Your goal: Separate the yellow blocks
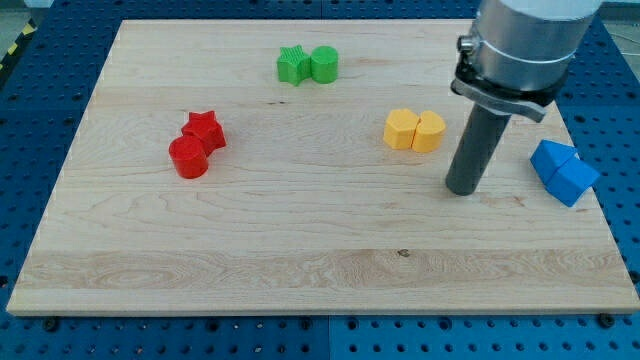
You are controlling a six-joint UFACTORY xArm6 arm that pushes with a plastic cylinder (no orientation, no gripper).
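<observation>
Nearest the camera is bare tabletop (300, 270). Landmark: the yellow pair, touching, hexagon-like yellow block (401, 129) left, rounder yellow block (430, 131) right. Your tool is a plain rod, nothing to spread or pinch; my tip (462, 189) sits just lower-right of the pair, apart. Blue blocks (563, 170) further right. Step: approach. Next you'd need the tip into the seam, wedging one away.

Wooden board (300, 250), 2 touching pairs up the view's left — red star (205, 129), red cylinder (188, 157), green star (292, 65), green cylinder (324, 64) — 2 blue blocks (563, 171) right
</observation>
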